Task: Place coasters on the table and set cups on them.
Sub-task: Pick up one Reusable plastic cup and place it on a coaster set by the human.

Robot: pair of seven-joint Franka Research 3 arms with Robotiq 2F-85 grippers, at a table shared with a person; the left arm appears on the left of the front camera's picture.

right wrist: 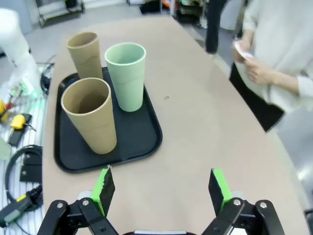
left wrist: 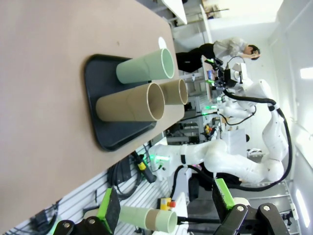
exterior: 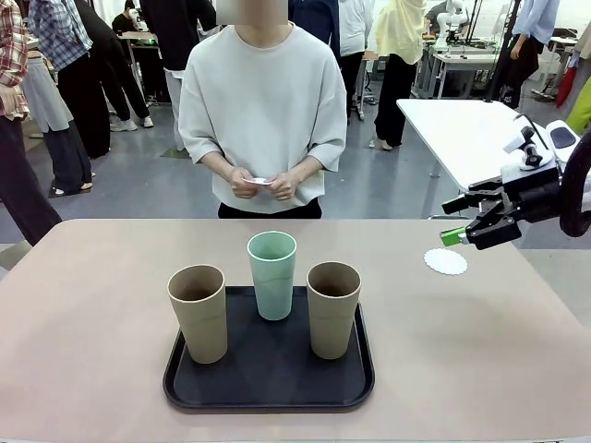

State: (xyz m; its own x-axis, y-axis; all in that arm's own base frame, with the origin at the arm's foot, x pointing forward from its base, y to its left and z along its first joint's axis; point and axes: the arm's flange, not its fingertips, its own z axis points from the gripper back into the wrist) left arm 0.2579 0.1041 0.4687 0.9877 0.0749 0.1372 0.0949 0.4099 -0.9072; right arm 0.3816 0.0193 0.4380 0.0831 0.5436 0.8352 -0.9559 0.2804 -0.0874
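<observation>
Both arms' jaws apart: grip black tray's [exterior: 268, 383] right tan tumbler [exterior: 332, 314] squarely, land centred on doily coaster [exterior: 446, 261] beyond.

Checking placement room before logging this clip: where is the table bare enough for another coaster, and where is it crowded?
Bare: the table left of the tray, the stretch between tray and coaster on the right, and the far band before the person. Crowded: the tray, holding all three cups.
</observation>
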